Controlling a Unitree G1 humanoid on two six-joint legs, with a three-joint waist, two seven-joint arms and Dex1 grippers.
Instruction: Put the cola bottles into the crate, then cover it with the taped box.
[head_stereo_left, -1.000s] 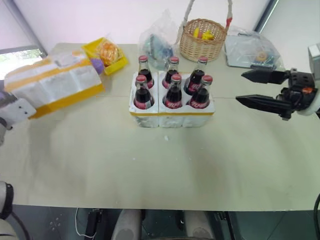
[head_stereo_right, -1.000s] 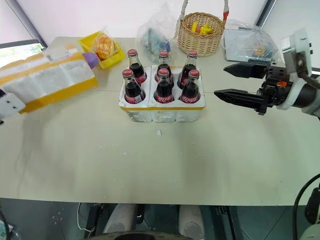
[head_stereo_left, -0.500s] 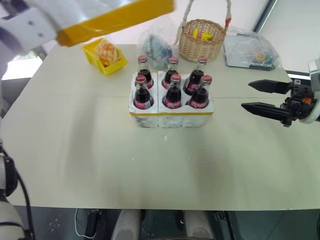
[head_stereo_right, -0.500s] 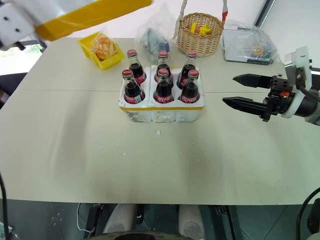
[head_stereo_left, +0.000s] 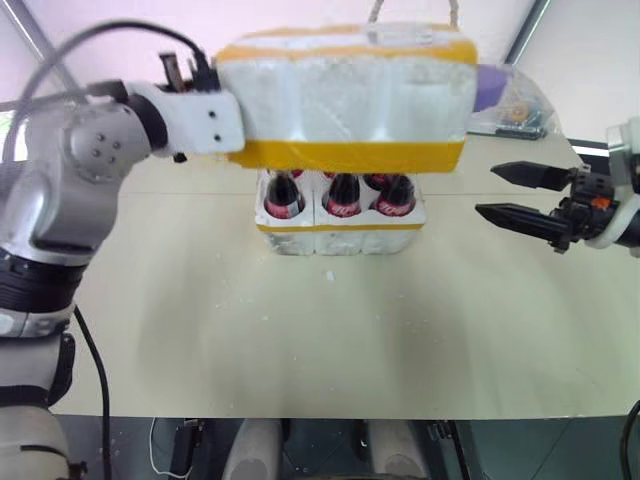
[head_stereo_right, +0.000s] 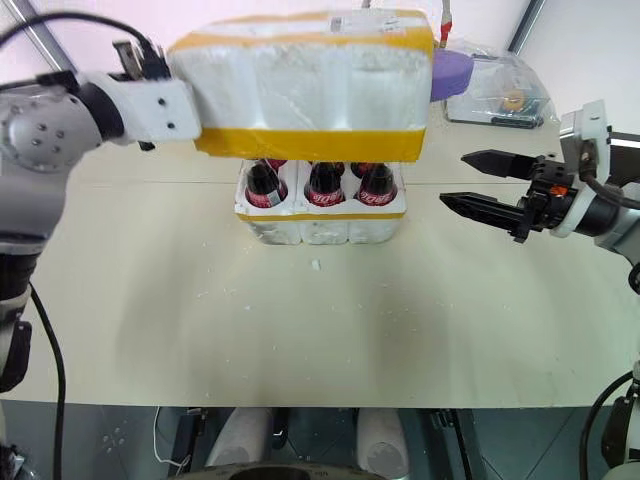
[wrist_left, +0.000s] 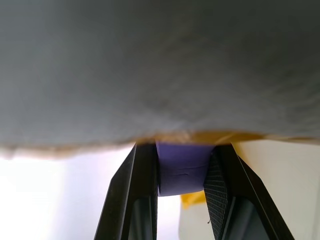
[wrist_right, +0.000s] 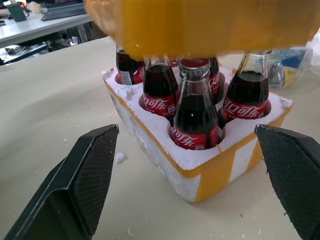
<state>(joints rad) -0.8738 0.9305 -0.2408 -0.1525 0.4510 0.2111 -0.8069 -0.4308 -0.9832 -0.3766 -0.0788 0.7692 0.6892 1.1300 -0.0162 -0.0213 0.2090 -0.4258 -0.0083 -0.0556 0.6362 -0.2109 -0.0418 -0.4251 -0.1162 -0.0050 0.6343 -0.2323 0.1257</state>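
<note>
The taped box (head_stereo_left: 345, 95), white foam with yellow bands, hangs level just above the crate (head_stereo_left: 340, 238). It hides the necks and caps of the cola bottles (head_stereo_left: 343, 195) standing in the crate's wells. My left gripper (wrist_left: 183, 150) is shut on the box's purple end (wrist_left: 182, 172); the other purple end (head_stereo_left: 487, 85) sticks out on the right. My right gripper (head_stereo_left: 488, 190) stands open to the right of the crate, apart from it, fingers pointing at it. In the right wrist view the bottles (wrist_right: 195, 112) sit under the box's yellow underside (wrist_right: 200, 25).
A clear plastic bag (head_stereo_right: 505, 95) with small items lies at the back right of the table (head_stereo_left: 300, 340). A basket handle (head_stereo_left: 378, 12) pokes up behind the box. White foam crumbs (head_stereo_left: 328, 275) lie in front of the crate.
My left arm has swung the taped box from the upper left rightward, over the crate; it now covers the bottle tops and the basket. The right gripper has barely moved.
</note>
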